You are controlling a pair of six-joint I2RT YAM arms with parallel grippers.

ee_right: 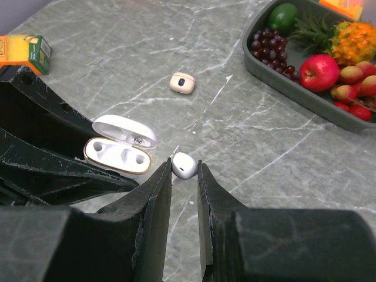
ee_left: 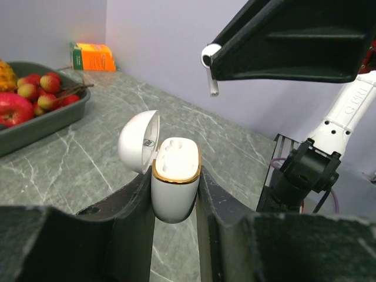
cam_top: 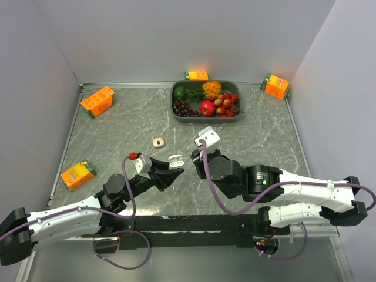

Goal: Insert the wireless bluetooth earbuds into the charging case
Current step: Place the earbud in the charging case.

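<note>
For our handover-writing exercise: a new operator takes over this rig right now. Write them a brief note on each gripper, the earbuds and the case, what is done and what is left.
Left gripper: shut on the charging case, lid open, both sockets empty.
Right gripper: shut on one earbud, near the case but apart from it.
Done: case open, one earbud picked up.
Left: seat this earbud in a socket. No second earbud is in view. A small beige object lies on the table; I cannot tell what it is.
</note>
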